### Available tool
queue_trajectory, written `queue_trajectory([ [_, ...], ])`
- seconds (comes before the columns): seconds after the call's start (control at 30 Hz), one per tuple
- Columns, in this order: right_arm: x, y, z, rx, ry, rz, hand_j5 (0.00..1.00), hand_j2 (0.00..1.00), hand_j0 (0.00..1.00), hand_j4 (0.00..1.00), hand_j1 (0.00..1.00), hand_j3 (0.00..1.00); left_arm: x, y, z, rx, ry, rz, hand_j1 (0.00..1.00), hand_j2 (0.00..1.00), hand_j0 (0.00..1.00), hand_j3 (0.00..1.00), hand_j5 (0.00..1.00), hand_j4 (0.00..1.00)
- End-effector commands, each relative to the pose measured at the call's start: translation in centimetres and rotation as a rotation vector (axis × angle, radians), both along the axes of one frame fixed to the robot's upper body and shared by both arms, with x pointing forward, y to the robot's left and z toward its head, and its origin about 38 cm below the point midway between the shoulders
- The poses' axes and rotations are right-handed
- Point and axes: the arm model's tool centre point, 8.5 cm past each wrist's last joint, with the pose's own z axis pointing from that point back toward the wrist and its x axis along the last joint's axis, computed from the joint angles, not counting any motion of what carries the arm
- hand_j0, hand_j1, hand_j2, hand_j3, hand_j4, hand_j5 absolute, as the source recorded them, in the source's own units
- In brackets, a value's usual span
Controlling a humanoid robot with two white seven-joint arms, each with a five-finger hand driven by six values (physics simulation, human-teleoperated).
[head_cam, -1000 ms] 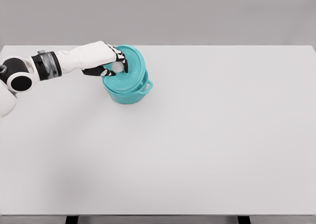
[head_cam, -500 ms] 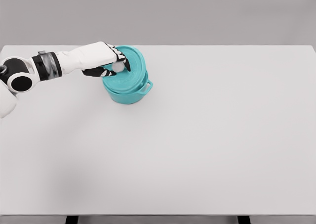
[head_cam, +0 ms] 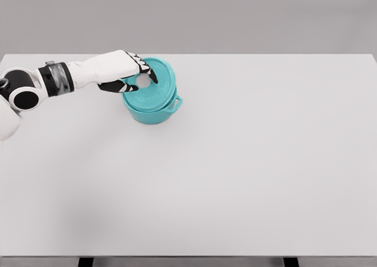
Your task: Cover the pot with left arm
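Left hand (head_cam: 126, 72) opening around white knob (head_cam: 143, 79) — teal lid (head_cam: 154, 85) on pot (head_cam: 152, 111) (slightly tilted).

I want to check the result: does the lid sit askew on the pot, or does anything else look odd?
Yes, the lid sits askew. The lid lies tilted on the pot, and the left hand has its fingers at the white knob.

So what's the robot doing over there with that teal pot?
The left hand has opened around the white knob of the teal lid, which sits on the teal pot toward the far left of the white table. The lid looks tilted, and the fingers are open around the knob. No right arm is in view.
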Motion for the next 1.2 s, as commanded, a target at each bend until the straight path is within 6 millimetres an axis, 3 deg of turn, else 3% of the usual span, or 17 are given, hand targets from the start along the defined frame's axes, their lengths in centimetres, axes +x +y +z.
queue_trajectory([
  [0.0,0.0,0.0,0.0,0.0,0.001,0.0,1.0,1.0,1.0,1.0,1.0,1.0,0.0,0.0,0.1,-0.008,0.001,0.003,0.66,0.66,0.66,0.66,0.66,0.66],
  [0.17,0.0,0.0,0.0,0.0,0.001,0.0,1.0,1.0,1.0,1.0,1.0,1.0,0.0,0.1,0.1,-0.006,0.001,0.003,0.72,0.72,0.72,0.72,0.72,0.72],
  [0.63,0.0,0.0,0.0,0.0,0.001,0.0,1.0,1.0,1.0,1.0,1.0,1.0,-0.1,0.1,-0.1,-0.008,0.004,0.003,0.74,0.74,0.74,0.74,0.74,0.74],
  [0.87,0.0,0.0,0.0,0.0,-0.001,0.0,1.0,1.0,1.0,1.0,1.0,1.0,-0.9,-0.1,2.2,-0.008,-0.051,-0.033,0.75,0.75,0.75,0.75,0.75,0.75],
  [0.97,0.0,0.0,0.0,0.0,-0.001,0.0,1.0,1.0,1.0,1.0,1.0,1.0,-1.5,1.9,3.4,-0.008,-0.059,-0.019,0.75,0.75,0.75,0.75,0.75,0.75],
  [1.0,0.0,0.0,0.0,0.0,-0.001,0.0,1.0,1.0,1.0,1.0,1.0,1.0,-2.0,3.5,4.5,-0.008,-0.068,-0.003,0.85,0.85,0.85,0.85,0.85,0.85],
  [1.03,0.1,0.0,0.0,0.0,-0.001,0.0,1.0,1.0,1.0,1.0,1.0,1.0,-2.3,4.9,5.1,-0.005,-0.07,0.015,0.88,0.88,0.88,0.88,0.88,0.88],
  [1.07,0.1,0.0,0.0,0.0,-0.001,0.0,1.0,1.0,1.0,1.0,1.0,1.0,-2.9,6.7,6.0,0.019,-0.081,0.039,1.0,1.0,1.0,1.0,1.0,1.0],
  [1.13,0.0,0.0,0.0,0.0,0.001,0.0,1.0,1.0,1.0,1.0,1.0,1.0,-3.4,9.1,7.4,0.039,-0.105,0.081,1.0,1.0,1.0,1.0,1.0,1.0],
  [1.17,0.0,0.0,0.0,0.0,0.001,0.0,1.0,1.0,1.0,1.0,1.0,1.0,-4.3,10.6,6.7,0.046,-0.075,0.102,1.0,1.0,1.0,1.0,1.0,1.0],
])
